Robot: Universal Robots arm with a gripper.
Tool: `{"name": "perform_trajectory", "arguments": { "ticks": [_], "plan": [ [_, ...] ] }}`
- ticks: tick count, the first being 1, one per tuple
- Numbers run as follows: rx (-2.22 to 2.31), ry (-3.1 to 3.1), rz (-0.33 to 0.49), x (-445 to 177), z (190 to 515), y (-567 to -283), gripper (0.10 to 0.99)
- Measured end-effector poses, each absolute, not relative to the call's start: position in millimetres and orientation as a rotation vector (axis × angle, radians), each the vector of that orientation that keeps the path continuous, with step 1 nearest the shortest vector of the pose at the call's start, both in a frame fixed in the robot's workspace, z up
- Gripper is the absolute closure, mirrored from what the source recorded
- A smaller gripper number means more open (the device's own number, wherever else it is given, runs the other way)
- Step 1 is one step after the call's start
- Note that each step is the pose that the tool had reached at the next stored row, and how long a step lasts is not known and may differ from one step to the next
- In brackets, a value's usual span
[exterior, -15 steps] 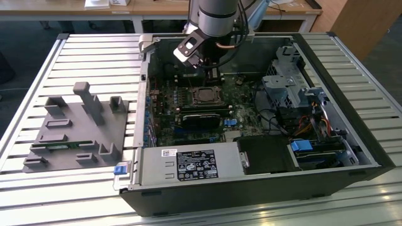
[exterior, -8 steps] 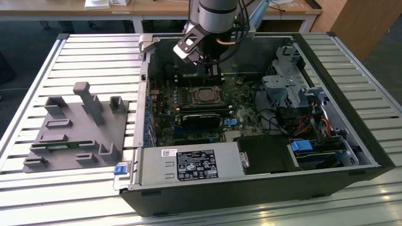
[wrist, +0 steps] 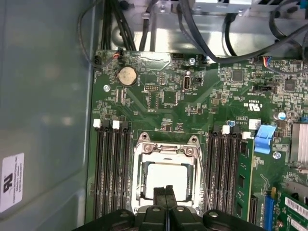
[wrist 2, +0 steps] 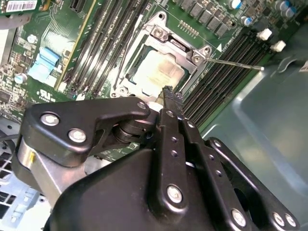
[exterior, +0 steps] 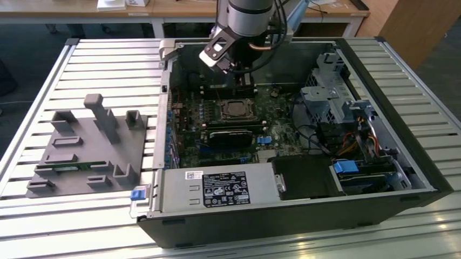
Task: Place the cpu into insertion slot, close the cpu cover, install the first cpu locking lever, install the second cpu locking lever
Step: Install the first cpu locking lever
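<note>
Tool (wrist: 165, 193), fingers (wrist: 160, 198) together and empty, over the cpu cover (wrist: 166, 148) edge, cpu (wrist: 166, 174) in its window.

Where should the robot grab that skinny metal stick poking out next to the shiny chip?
Probably near the free end of the locking lever, pinching the thin rod from above, across its length. That end juts clear over the memory slots; the other end is tucked against the cpu cover.
</note>
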State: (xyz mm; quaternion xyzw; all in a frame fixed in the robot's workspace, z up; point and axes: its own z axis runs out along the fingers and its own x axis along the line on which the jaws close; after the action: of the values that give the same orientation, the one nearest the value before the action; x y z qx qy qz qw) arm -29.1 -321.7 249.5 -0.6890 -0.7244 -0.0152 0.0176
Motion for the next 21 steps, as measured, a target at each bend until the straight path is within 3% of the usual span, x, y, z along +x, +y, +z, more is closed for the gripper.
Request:
{"name": "perform_trajectory", "arguments": {
  "ticks": [21],
  "plan": [
    [-1.963, -2.405, -0.042, -29.1, 249.5, -321.7, 0.980]
  ]
}}
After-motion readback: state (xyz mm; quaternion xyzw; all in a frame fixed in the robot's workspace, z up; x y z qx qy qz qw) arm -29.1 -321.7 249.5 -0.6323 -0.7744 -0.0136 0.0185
